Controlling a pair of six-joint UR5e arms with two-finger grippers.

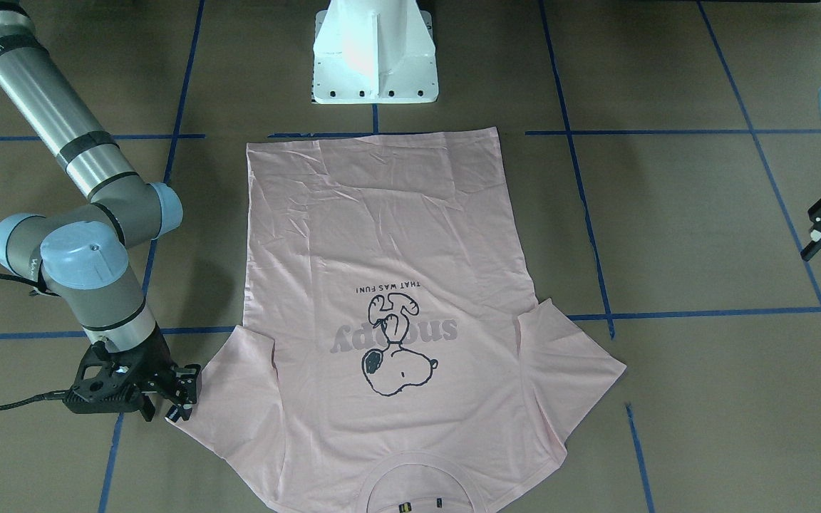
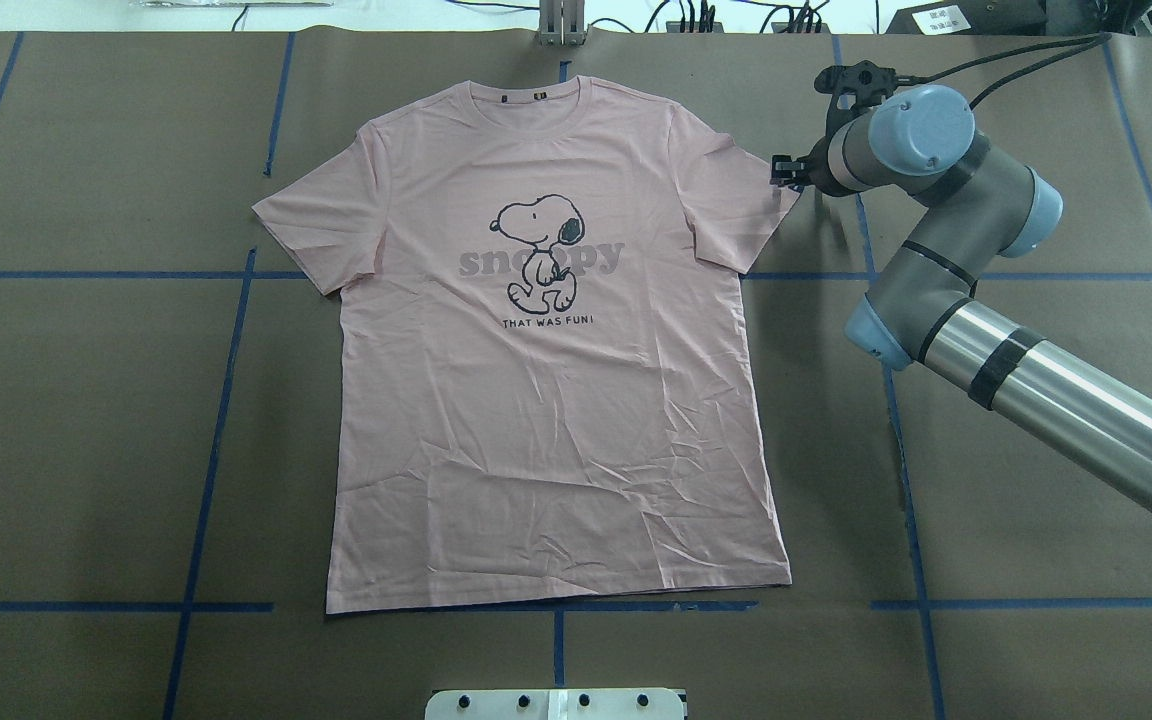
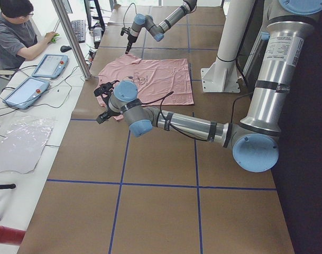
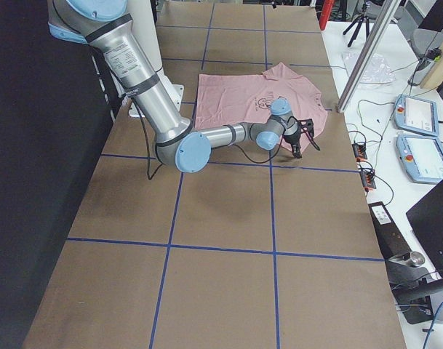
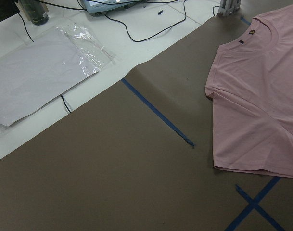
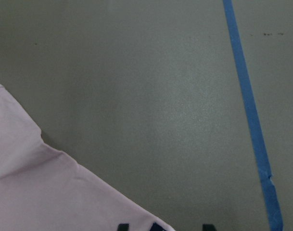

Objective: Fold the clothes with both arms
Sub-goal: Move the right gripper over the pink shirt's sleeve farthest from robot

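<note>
Brown paper covers the table (image 2: 86,420), and the pale pink T-shirt (image 2: 556,420) lies flat on it, dog print (image 2: 541,250) up, collar (image 2: 536,100) away from the robot. The right gripper (image 1: 184,395) sits at one sleeve (image 2: 736,200) tip, fingers seemingly parted. The left gripper (image 1: 812,234) hangs well apart from the shirt, jaws spread.

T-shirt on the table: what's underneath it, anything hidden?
The T-shirt lies flat on the brown table; blue tape lines run under its edges. Whatever else lies beneath the fabric is covered.
</note>
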